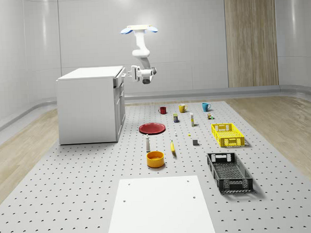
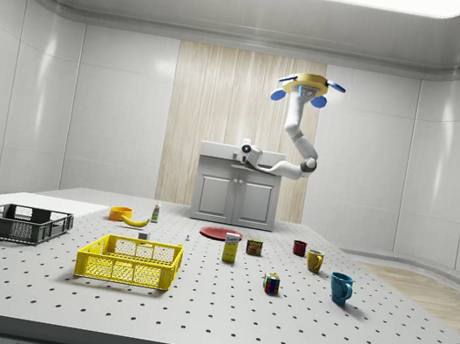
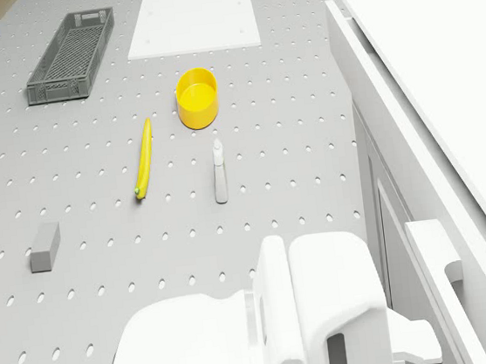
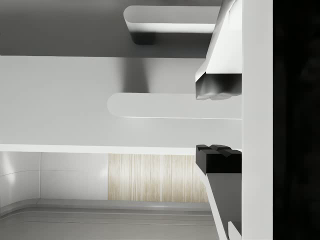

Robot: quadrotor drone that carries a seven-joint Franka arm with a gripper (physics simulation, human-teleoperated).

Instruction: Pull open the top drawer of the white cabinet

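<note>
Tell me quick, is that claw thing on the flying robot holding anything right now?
Gripper: open, holding nothing yet; its fingers sit either side of the top drawer's handle on the white cabinet, not clamped, while the drone hovers beside the cabinet.

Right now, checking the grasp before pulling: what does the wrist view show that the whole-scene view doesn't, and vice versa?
Wrist view: the two-finger gripper open around a white bar-shaped drawer handle, with a gap on one side. Whole-scene view: the blue-rotored drone hovering beside the white cabinet, arm reaching down. Both: the gripper at the cabinet's front.
</note>
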